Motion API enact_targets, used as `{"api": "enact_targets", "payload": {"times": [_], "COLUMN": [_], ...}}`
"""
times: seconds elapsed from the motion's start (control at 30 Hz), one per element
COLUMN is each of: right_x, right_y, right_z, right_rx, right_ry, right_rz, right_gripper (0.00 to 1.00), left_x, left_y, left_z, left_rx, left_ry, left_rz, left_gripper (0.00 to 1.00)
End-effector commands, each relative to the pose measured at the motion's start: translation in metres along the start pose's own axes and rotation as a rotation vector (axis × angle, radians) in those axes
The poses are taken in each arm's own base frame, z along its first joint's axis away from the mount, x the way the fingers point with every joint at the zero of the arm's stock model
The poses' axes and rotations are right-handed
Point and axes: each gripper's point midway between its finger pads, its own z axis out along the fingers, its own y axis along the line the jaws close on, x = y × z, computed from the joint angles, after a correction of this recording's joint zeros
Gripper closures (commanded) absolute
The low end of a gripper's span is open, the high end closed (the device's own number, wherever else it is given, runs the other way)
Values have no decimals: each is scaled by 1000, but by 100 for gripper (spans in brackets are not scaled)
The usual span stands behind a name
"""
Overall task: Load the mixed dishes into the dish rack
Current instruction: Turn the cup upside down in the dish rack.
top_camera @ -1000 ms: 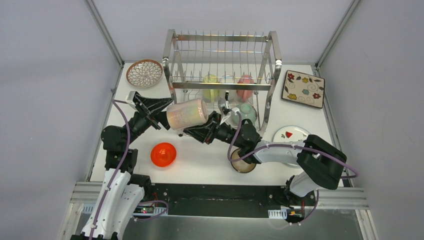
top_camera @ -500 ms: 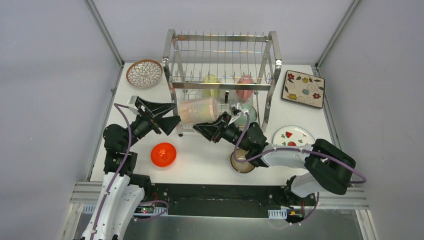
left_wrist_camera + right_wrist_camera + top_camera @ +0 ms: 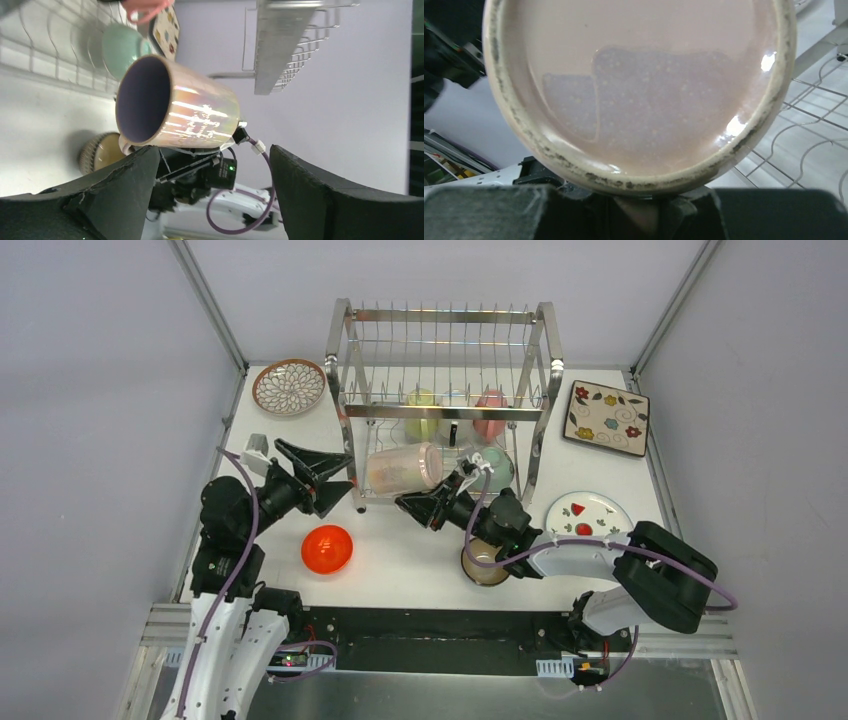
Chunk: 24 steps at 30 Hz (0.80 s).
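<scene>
My right gripper (image 3: 418, 503) is shut on the handle of the white iridescent mug (image 3: 403, 469) and holds it on its side in the air at the front left of the dish rack (image 3: 445, 315). In the right wrist view the mug's base (image 3: 639, 85) fills the frame above the gripper (image 3: 654, 200). My left gripper (image 3: 345, 472) is open and empty, just left of the mug. In the left wrist view the mug's mouth (image 3: 175, 105) faces the gripper (image 3: 212, 150). Three pastel cups (image 3: 455, 405) and a mint bowl (image 3: 495, 465) sit in the rack's lower tier.
An orange bowl (image 3: 327, 548) sits upright at the front left. A brown bowl (image 3: 485, 565) sits under my right arm. The petal-pattern plate (image 3: 288, 386) is at the back left, the square floral plate (image 3: 606, 417) at the back right and the strawberry plate (image 3: 582, 510) at the right.
My left gripper let go of the mug and moved down. My right gripper carried the mug to the right and down.
</scene>
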Motion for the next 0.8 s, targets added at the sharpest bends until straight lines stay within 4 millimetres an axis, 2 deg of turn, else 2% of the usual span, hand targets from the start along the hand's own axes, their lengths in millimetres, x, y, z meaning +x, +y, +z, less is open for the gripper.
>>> {"api": "enact_targets", "payload": {"times": [0.0, 0.2, 0.3, 0.37, 0.47, 0.6, 0.77], "right_x": [-56, -47, -43, -37, -35, -39, -42], "right_y": [30, 15, 7, 3, -14, -19, -38], "right_z": [3, 4, 6, 8, 8, 13, 19], "right_rx": [-69, 3, 44, 64, 150, 192, 292], "right_ry": [-159, -106, -70, -33, 1, 34, 104], "right_rz": [-70, -136, -173, -171, -236, -299, -425], "right_gripper": [100, 100, 100, 100, 100, 100, 100], "left_x": [-19, -52, -64, -71, -81, -89, -98], "left_y": [-14, -2, 4, 10, 21, 32, 37], "left_z": [-21, -46, -51, -50, -44, -34, -32], "left_rx": [-93, -274, -330, -369, -432, -493, -530], "left_ry": [-149, -323, -358, -358, -335, -275, -275], "left_rz": [298, 529, 643, 710, 785, 854, 909], "left_gripper": [14, 1, 1, 1, 1, 1, 1]}}
